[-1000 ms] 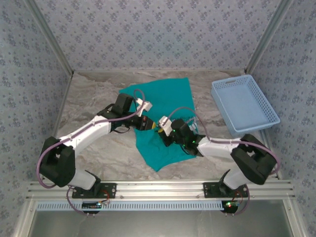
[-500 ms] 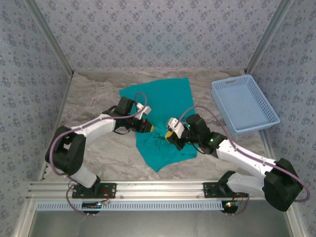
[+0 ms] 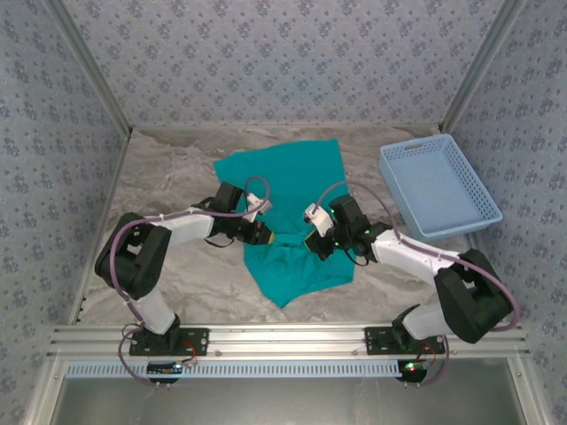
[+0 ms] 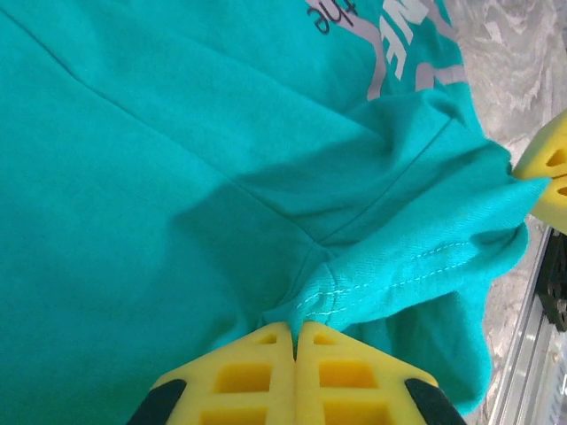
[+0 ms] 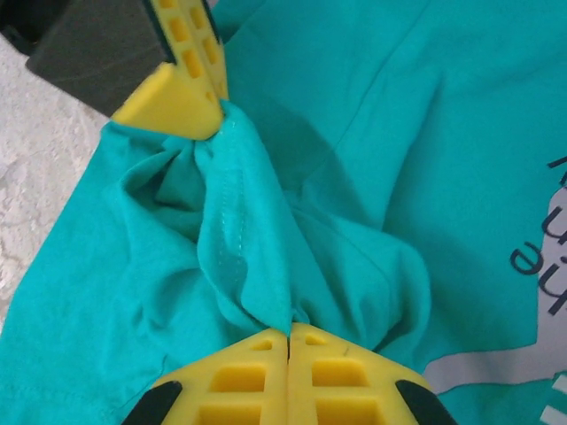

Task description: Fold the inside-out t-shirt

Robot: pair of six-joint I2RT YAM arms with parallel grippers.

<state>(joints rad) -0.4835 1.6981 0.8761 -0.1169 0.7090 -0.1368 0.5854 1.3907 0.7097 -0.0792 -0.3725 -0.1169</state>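
The teal inside-out t-shirt (image 3: 292,190) lies flat in the middle of the marble table, running from the back down to a point near the front. My left gripper (image 3: 267,233) is shut on a stitched hem fold (image 4: 354,292) at the shirt's left side. My right gripper (image 3: 312,239) is shut on the other end of that same bunched fold (image 5: 239,266), facing the left one. The hem stretches between the two sets of yellow fingers. Grey printed lettering (image 4: 403,44) shows on the cloth beyond the left gripper (image 4: 295,329). The right gripper (image 5: 289,335) sees the left's yellow fingers (image 5: 182,88) close by.
A light blue mesh basket (image 3: 438,186) stands at the back right, just right of the shirt. Patterned walls close in the table on three sides. Bare marble (image 3: 168,168) lies left of the shirt, and the metal rail (image 3: 283,338) runs along the near edge.
Both grippers have drawn apart over the shirt, the left going down and the right going right, stretching the pinched hem between them. The left elbow has swung inward.
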